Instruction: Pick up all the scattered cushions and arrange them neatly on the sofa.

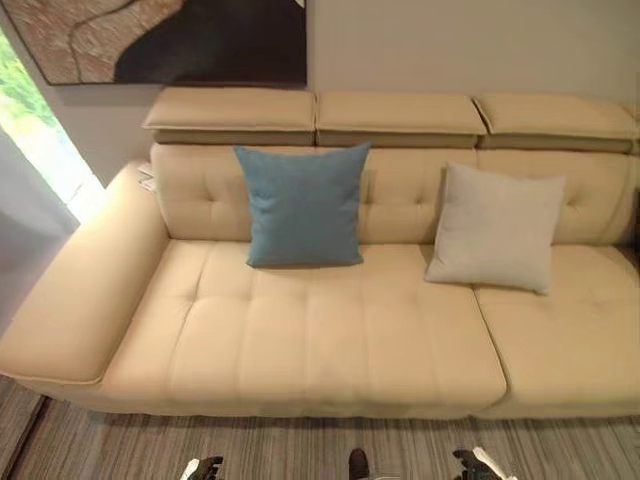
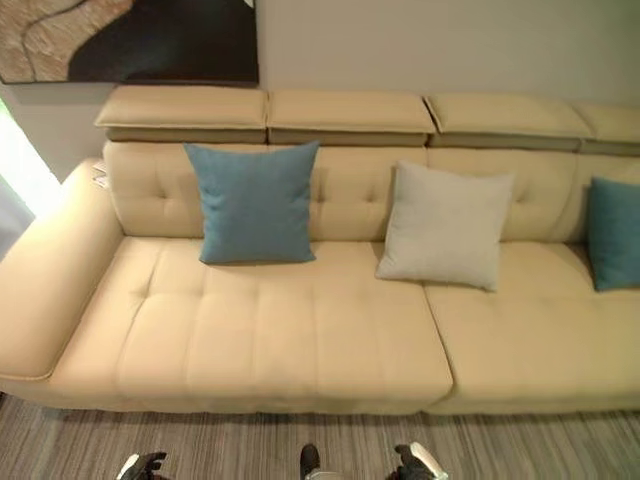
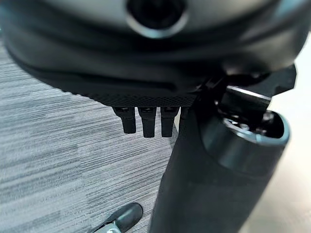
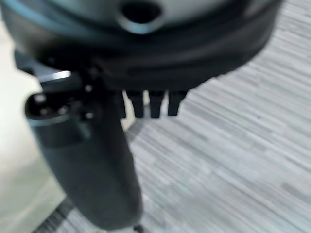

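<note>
Cushions: three stood on the sofa seat, each leaning against the backrest, all well ahead of both hands.
Sofa [image 1: 330, 340]: a long cream sofa with tufted seat and backrest, reaching across the whole scene beyond the hands; its broad armrest lay ahead and to the left of the left hand.
Left hand [image 1: 203, 468]: low at the near edge of the head views, over the floor and well short of the sofa front; in its wrist view the fingers [image 3: 146, 121] hung straight and relaxed, holding nothing.
Blue cushion [image 1: 303, 205]: upright on the left part of the seat, ahead of the left hand and slightly to its right, top edge resting on the backrest.
Beige cushion [image 1: 497, 228]: ahead of the right hand, on the seat near the seam between the two seat sections, tilted a little, well apart from the blue cushion.
Right hand [image 1: 478, 464]: low at the near edge, over the floor, well apart from the sofa; in its wrist view the fingers [image 4: 154, 103] pointed straight down, loose and holding nothing.
Second blue cushion [image 2: 613, 233]: far ahead and to the right of the right hand, leaning on the backrest, cut by the edge of the right eye view.
Floor [image 1: 300, 450]: grey striped carpet under both hands.
Wall picture [image 1: 170, 40]: hung above the sofa, ahead of the left hand.
</note>
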